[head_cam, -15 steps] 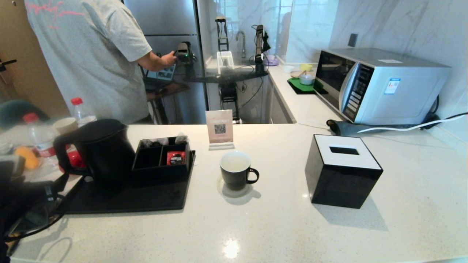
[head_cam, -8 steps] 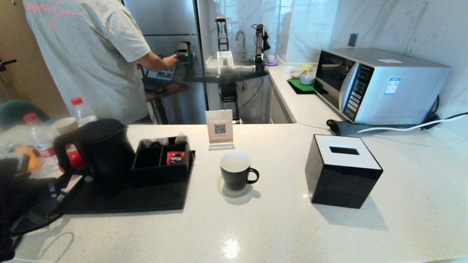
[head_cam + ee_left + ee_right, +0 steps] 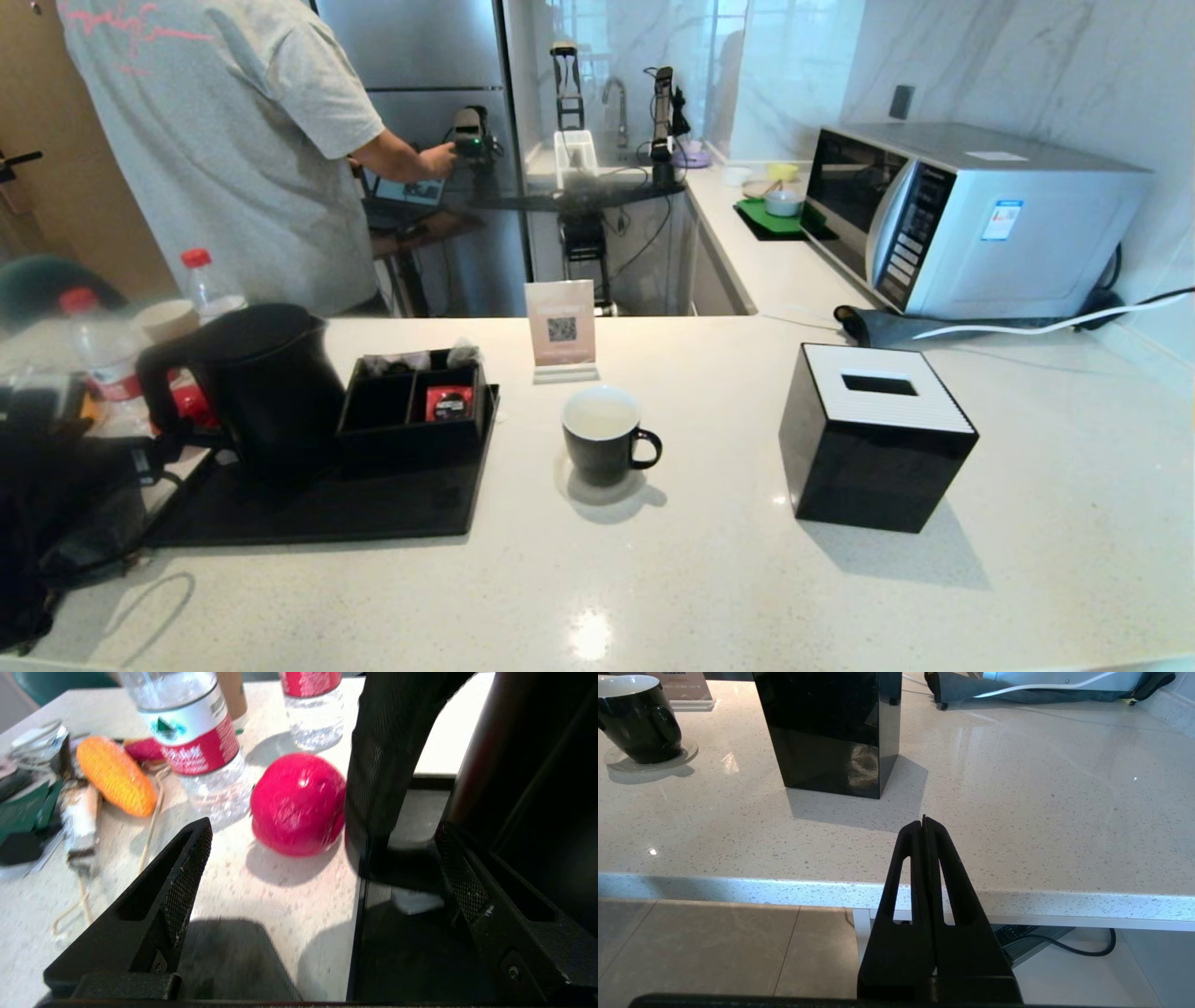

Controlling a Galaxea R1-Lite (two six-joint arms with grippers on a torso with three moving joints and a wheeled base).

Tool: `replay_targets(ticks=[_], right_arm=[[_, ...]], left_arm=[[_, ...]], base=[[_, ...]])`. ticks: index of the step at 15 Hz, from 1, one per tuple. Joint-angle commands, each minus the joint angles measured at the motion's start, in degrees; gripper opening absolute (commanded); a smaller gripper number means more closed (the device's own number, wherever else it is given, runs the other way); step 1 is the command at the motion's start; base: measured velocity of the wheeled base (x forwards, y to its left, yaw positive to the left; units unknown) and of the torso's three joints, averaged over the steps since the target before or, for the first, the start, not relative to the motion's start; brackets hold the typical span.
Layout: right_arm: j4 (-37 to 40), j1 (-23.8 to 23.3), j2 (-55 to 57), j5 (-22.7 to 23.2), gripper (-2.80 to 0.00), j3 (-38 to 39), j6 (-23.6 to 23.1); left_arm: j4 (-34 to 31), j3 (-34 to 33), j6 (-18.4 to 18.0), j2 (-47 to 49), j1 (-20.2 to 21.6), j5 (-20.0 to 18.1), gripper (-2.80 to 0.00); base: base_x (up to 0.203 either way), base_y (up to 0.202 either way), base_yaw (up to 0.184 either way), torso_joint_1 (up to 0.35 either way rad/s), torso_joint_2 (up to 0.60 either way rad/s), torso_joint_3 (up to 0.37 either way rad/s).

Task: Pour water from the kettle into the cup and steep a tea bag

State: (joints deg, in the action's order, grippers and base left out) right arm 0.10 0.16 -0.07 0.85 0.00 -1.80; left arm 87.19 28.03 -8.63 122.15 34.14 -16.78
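Observation:
The matte-black kettle [image 3: 254,381] stands on the left of a black tray [image 3: 373,504]. Its loop handle [image 3: 387,760] rises just ahead of my open left gripper [image 3: 322,828], between the lines of the two fingers but not gripped. The black cup [image 3: 602,437] sits on a clear coaster at mid-counter, its white inside showing. Greyish pouches that look like tea bags [image 3: 463,354] lie in the tray organiser's back compartment. My right gripper [image 3: 923,821] is shut and empty, at the counter's front edge.
A black tissue box [image 3: 876,439] stands right of the cup, a QR sign [image 3: 560,327] behind it, a microwave [image 3: 971,219] at the back right. Red-capped bottles [image 3: 196,742], a red ball-like fruit [image 3: 299,803] and clutter crowd the kettle's left. A person [image 3: 215,140] stands behind.
My left arm has moved in towards the kettle's handle. Kettle, cup and right arm have not moved.

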Motion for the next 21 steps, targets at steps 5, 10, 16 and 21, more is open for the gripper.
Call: replay_targets(ticks=[5,10,16,21], right_arm=[[0.0,0.0,0.1,0.0,-2.80,0.0,0.0],[0.0,0.0,0.1,0.0,-2.80,0.0,0.0],[0.0,0.0,0.1,0.0,-2.80,0.0,0.0],[0.0,0.0,0.1,0.0,-2.80,0.0,0.0]], left_arm=[[2.8,3.0,-0.1,1.6,-1.1,-0.3,0.00],[2.8,6.4,-0.1,3.2,-2.0,-0.3,0.00],[2.8,10.5,-0.1,5.2,-2.7,-0.3,0.00],[2.8,13.8,-0.1,6.4,-2.8,-0.3,0.00]], base=[[0.000,0.000,0.000,0.000,0.00,0.000],[0.000,0.000,0.000,0.000,0.00,0.000],[0.000,0.000,0.000,0.000,0.00,0.000],[0.000,0.000,0.000,0.000,0.00,0.000]])
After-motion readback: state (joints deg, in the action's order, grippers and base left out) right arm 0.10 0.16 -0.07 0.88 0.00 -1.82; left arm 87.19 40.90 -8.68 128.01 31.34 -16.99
